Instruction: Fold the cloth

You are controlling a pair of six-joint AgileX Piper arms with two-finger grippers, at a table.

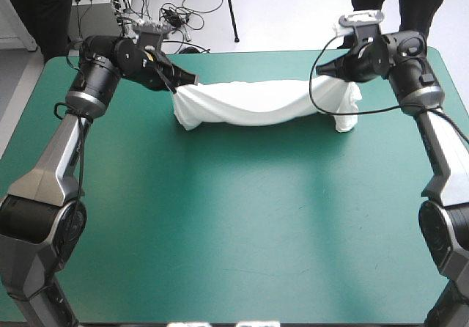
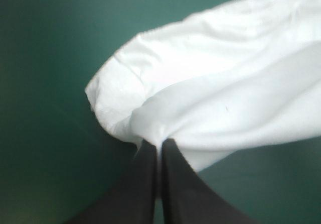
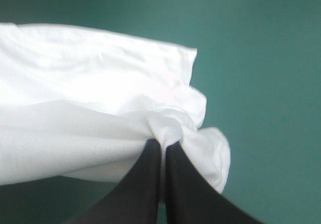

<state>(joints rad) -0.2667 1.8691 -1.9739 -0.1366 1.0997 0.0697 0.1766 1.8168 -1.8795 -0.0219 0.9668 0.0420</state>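
Observation:
The white T-shirt point(image 1: 256, 103) hangs stretched between both grippers above the far half of the teal-green table point(image 1: 234, 224), sagging in the middle. My left gripper point(image 1: 178, 82) is shut on the T-shirt at its left end. My right gripper point(image 1: 322, 69) is shut on the T-shirt at its right end, where a sleeve point(image 1: 346, 114) droops down. In the left wrist view the black fingers point(image 2: 145, 174) meet on a pinched fold of the T-shirt point(image 2: 220, 88). The right wrist view shows that gripper point(image 3: 162, 146) pinching bunched cloth point(image 3: 90, 93) the same way.
The teal-green cover point(image 2: 45, 83) lies bare under and around the T-shirt in both wrist views. Cables point(image 1: 183, 8) lie on the floor beyond the table's far edge.

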